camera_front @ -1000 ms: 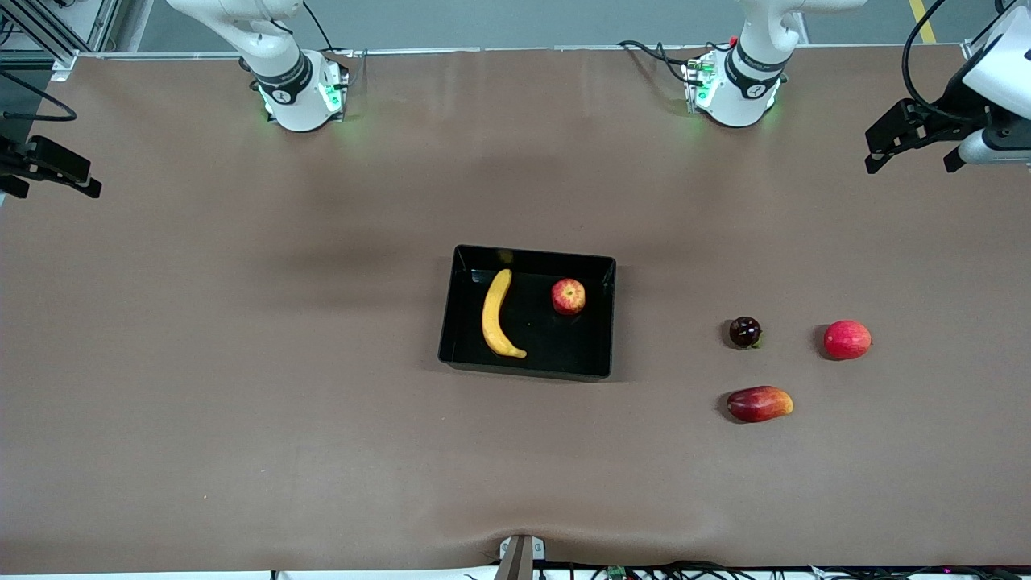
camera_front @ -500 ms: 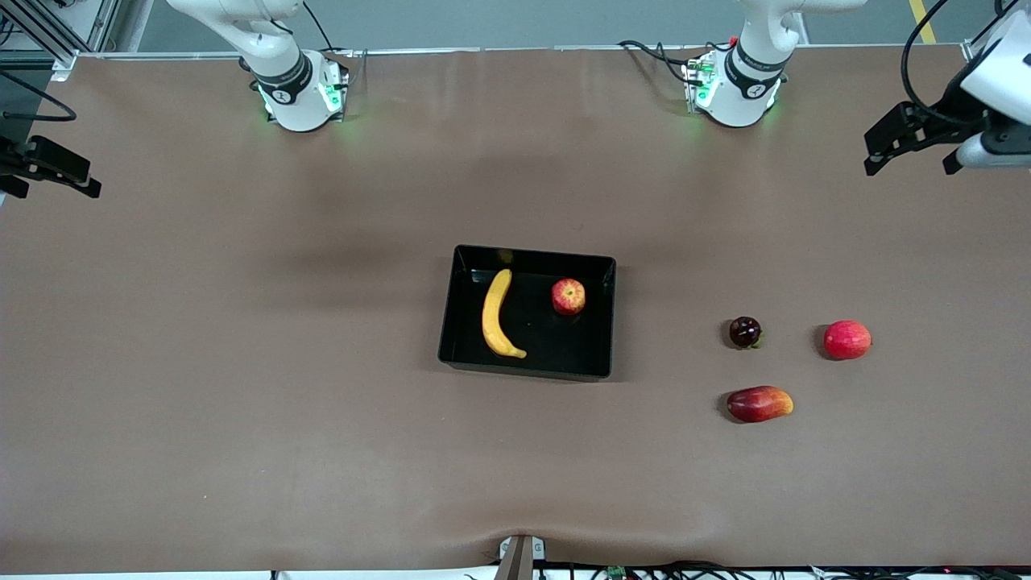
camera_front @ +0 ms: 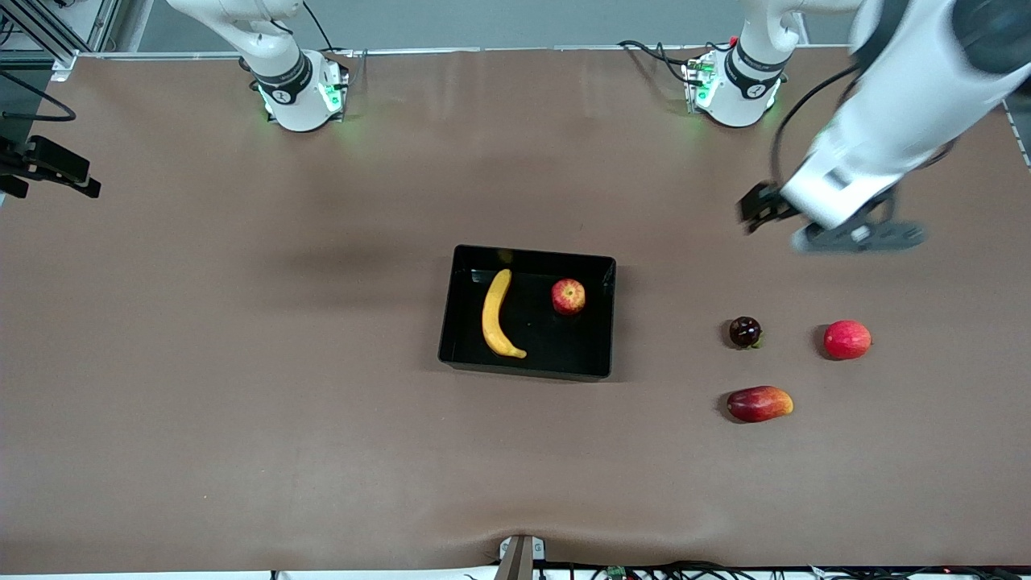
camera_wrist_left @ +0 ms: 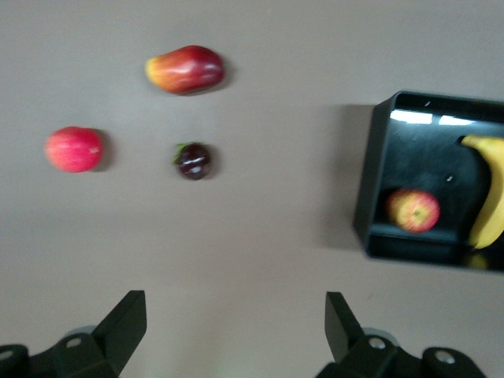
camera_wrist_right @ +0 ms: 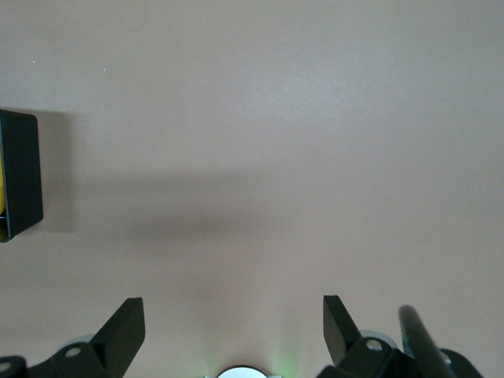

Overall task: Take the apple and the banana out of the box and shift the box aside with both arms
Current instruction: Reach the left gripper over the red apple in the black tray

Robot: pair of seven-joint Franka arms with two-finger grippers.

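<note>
The black box [camera_front: 527, 258] sits mid-table. The yellow banana [camera_front: 495, 314] and the small red-yellow apple [camera_front: 569, 296] lie inside it, apart from each other. My left gripper [camera_front: 834, 234] hangs in the air over bare table, between its base and the loose fruits. It is open and empty [camera_wrist_left: 234, 303]. The left wrist view shows the box [camera_wrist_left: 370, 197], the apple [camera_wrist_left: 413, 210] and the banana [camera_wrist_left: 492, 197]. My right gripper [camera_front: 48, 169] waits at the right arm's end of the table, open and empty [camera_wrist_right: 232, 303]. Its wrist view shows a corner of the box [camera_wrist_right: 20, 173].
Three loose fruits lie toward the left arm's end. They are a dark maroon round fruit [camera_front: 745, 331], a red round fruit [camera_front: 846, 339] and an oblong red-yellow fruit [camera_front: 759, 403] nearer the front camera. The left wrist view shows all three.
The left arm has swung in from the table's end toward the middle and now hangs over the table short of the loose fruits. The right arm and the fruits have not moved.
</note>
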